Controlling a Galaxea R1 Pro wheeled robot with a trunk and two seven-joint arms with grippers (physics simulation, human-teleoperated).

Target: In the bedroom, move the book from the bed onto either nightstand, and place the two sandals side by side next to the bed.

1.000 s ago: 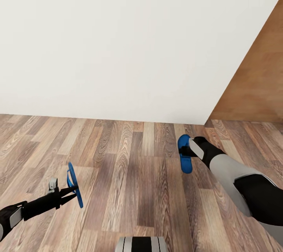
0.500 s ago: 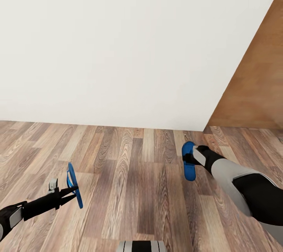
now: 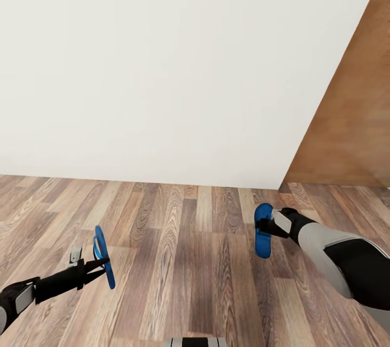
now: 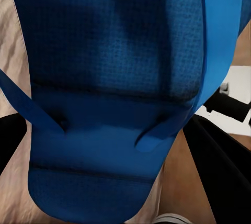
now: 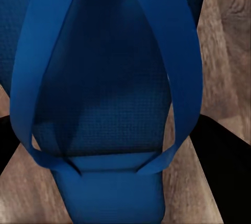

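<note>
Apparently each hand (image 3: 100, 266) (image 3: 264, 226) clamps blue sandal (image 3: 102, 256) (image 3: 263, 229); fingertips hidden.

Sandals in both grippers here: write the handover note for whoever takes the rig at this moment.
Left gripper: shut on the left sandal, held on edge above the wood floor.
Right gripper: shut on the right sandal, also lifted clear of the floor.
Both wrist views show a blue sole and straps close up between the jaws.
Ahead: a white wall and a brown wooden panel at right.
Done: both sandals picked up.
Left: find the bed, set the sandals down side by side next to it, then move the book to a nightstand.
</note>
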